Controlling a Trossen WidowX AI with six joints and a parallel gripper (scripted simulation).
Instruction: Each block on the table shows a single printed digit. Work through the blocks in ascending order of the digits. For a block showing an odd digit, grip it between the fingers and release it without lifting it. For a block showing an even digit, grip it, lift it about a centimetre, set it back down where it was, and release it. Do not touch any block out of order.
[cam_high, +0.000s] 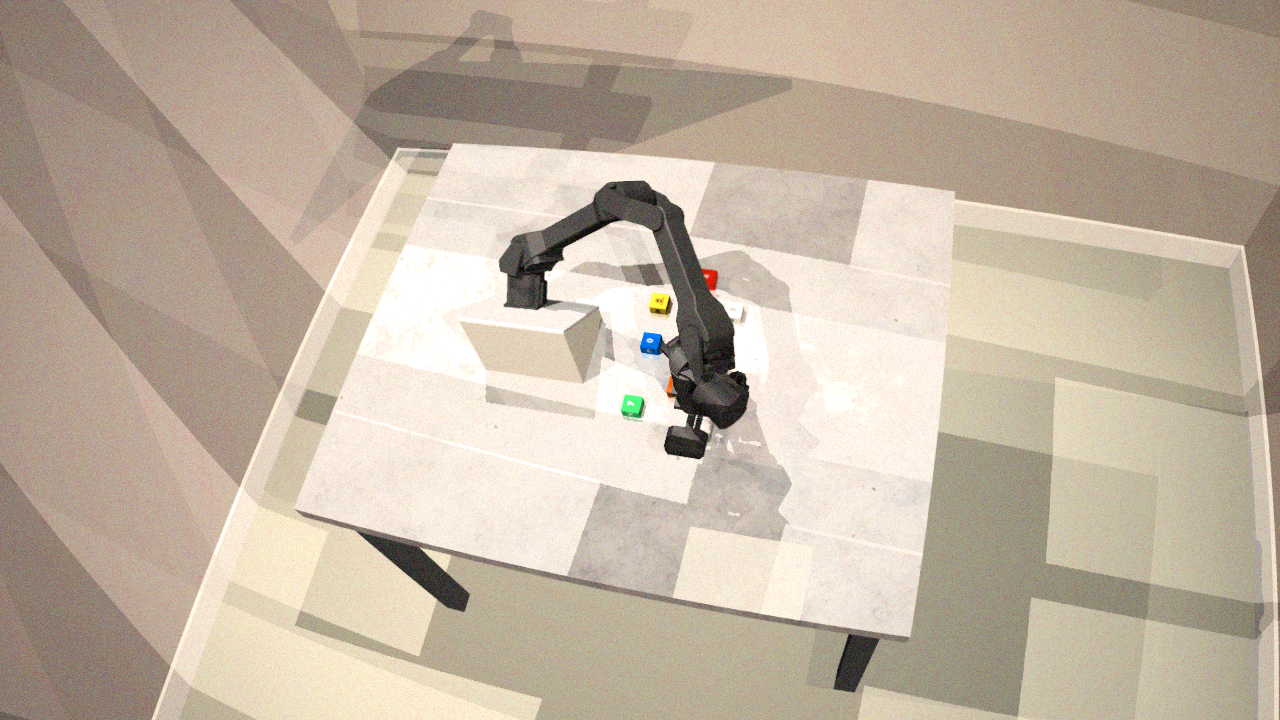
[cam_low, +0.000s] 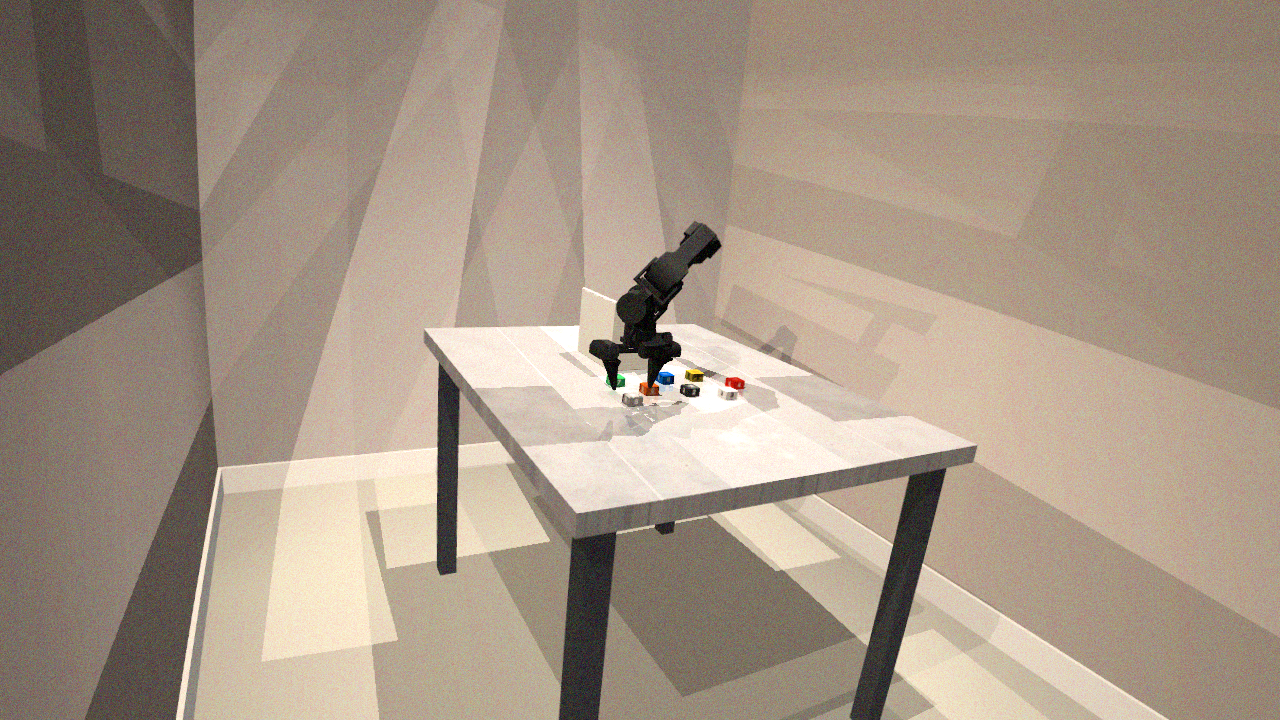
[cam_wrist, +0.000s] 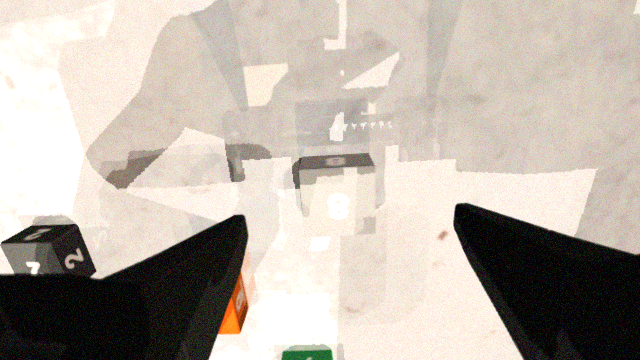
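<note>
My gripper (cam_low: 633, 386) (cam_wrist: 349, 220) is open and empty, low behind the grey block (cam_low: 631, 400) (cam_wrist: 320, 200), which shows an 8 and lies between and beyond the fingertips in the wrist view. The black block (cam_low: 689, 390) (cam_wrist: 77, 255) shows a 2 on its side. The orange block (cam_high: 671, 386) (cam_low: 648, 389) (cam_wrist: 231, 322) is partly hidden by a finger. The green block (cam_high: 631, 406) (cam_low: 618, 381) (cam_wrist: 307, 355) is cut off in the wrist view. The blue block (cam_high: 650, 342) (cam_low: 665, 377) shows a 0. In the top view the arm hides the black block.
The yellow block (cam_high: 659, 303) (cam_low: 693, 376), red block (cam_high: 708, 279) (cam_low: 734, 383) and white block (cam_high: 735, 312) (cam_low: 727, 394) stand toward the far side of the group; their digits are too small to read. A pale pedestal (cam_high: 537, 349) stands under the arm's base.
</note>
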